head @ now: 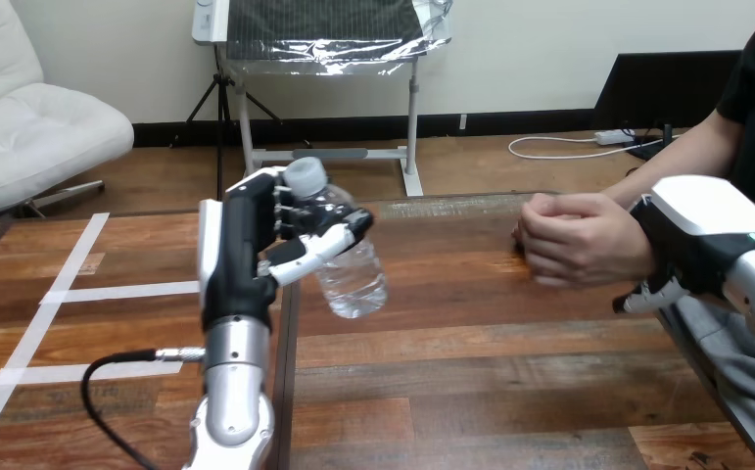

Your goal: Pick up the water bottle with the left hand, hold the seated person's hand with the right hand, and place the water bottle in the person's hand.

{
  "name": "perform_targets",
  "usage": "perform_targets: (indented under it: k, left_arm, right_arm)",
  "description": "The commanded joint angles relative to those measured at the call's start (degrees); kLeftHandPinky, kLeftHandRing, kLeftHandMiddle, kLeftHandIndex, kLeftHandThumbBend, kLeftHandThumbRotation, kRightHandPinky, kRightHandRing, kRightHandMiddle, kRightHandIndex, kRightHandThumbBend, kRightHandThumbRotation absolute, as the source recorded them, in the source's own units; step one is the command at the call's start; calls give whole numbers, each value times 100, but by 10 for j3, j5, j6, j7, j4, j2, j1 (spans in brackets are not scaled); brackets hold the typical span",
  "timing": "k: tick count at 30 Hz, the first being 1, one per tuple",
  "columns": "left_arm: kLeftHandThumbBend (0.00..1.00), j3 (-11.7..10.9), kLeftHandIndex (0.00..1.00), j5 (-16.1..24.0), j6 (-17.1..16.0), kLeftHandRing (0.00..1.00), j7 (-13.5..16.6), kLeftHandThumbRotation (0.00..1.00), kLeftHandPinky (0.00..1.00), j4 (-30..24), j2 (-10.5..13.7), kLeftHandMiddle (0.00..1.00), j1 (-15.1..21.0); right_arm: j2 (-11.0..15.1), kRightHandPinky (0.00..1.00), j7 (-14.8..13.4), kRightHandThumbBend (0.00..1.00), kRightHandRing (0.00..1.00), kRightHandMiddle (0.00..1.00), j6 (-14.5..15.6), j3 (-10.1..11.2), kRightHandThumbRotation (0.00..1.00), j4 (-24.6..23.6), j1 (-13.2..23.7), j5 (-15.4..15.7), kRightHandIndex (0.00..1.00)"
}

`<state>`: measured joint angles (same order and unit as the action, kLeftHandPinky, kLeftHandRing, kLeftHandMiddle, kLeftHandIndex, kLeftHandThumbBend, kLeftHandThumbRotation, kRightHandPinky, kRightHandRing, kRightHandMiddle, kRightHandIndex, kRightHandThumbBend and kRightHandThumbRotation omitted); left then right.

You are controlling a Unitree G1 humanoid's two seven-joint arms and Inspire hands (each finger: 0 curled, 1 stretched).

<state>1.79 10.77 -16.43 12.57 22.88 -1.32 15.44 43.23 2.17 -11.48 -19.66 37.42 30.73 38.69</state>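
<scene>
Water bottle (pixel 352 266), clear plastic, grey cap: where?
— In the left hand (pixel 246 245), fingers wrapped round it. Tilted: cap at 11, base at 5.
— Target?
— Person's closed hand (pixel 579 240), 3 o'clock from bottle, well apart. Right hand (pixel 691 230) nearer, curled round the person's wrist (pixel 628 230).

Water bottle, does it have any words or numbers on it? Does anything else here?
None can be read. The water bottle, held in the left hand, is clear, with no label that I can see. The right hand, the person's hand and the table bear no words or numbers.
</scene>
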Motion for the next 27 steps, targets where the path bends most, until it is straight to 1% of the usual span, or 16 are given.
perform_targets:
  k: [1, 5, 8, 15, 20, 24, 27]
  left_arm:
    - [63, 12, 50, 3, 1, 41, -5, 0, 41, -49, -10, 43, 62]
    - [64, 17, 50, 4, 7, 42, -8, 0, 42, -52, -15, 43, 65]
    - [63, 20, 50, 3, 5, 42, -10, 0, 42, -52, -21, 43, 69]
    - [62, 29, 50, 2, 13, 42, -15, 0, 43, -53, -31, 43, 78]
    - [63, 34, 49, 5, 17, 42, -14, 0, 43, -51, -37, 43, 84]
    - [63, 41, 49, 6, 17, 42, -15, 0, 43, -49, -42, 43, 90]
    - [63, 45, 49, 5, 17, 42, -16, 0, 43, -47, -45, 43, 94]
  right_arm:
    - [10, 24, -3, 75, 31, 39, -7, 16, 0, -47, 19, 3, 37]
    - [10, 24, 2, 76, 30, 39, -1, 17, 0, -63, 16, 3, 38]
    - [9, 23, -3, 77, 30, 39, -2, 19, 0, -73, 14, 4, 38]
    - [8, 22, 2, 78, 29, 39, 8, 21, 0, -103, 9, 8, 38]
    - [7, 21, 6, 76, 29, 39, 7, 21, 0, -115, 9, 6, 38]
    - [3, 21, 18, 74, 28, 38, 19, 23, 0, -131, 9, 6, 38]
    - [1, 22, 26, 73, 29, 39, 21, 25, 0, -139, 8, 3, 38]
